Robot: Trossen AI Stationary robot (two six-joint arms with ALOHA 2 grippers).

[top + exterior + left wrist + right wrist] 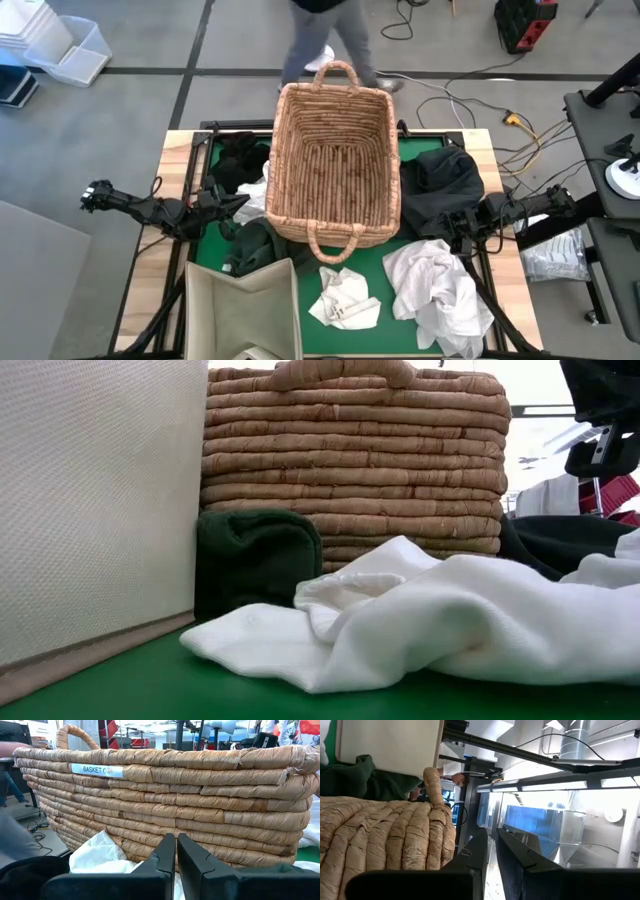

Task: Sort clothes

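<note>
Dominating the middle of the green table mat (pixel 375 270) is a tan wicker basket (pixel 335 165), its walls built from thick ribbed coils of woven fibre, with a looped handle at each short end and nothing inside. A white label on its side reads "BASKET" in the left wrist view. A beige fabric bin (pixel 240 310) with a fine, grid-like weave stands at the table's near edge, left of centre.

The mat lies within a dark frame on a pale wooden table top (pixel 165 240). Grey floor surrounds the table, with cables (pixel 470 95) trailing on it, and a person (pixel 325 35) in grey trousers stands just beyond the basket's far handle.

The clothes lie around the basket. A crumpled white garment (pixel 440 290) and a smaller off-white one (pixel 343 298) rest on the mat in front of it, soft and creased. A dark green garment (pixel 255 245), thick and folded, sits between the bin and the basket, touching the basket's wall. A black heap (pixel 445 180) lies at the basket's right, and black and white pieces (pixel 240 180) at its left.

The left gripper (pixel 238 203) sits beside the basket's left wall, over those pieces, fingers almost together and empty. The right gripper (pixel 447 232) sits at the near edge of the black heap, fingers nearly closed and empty.
</note>
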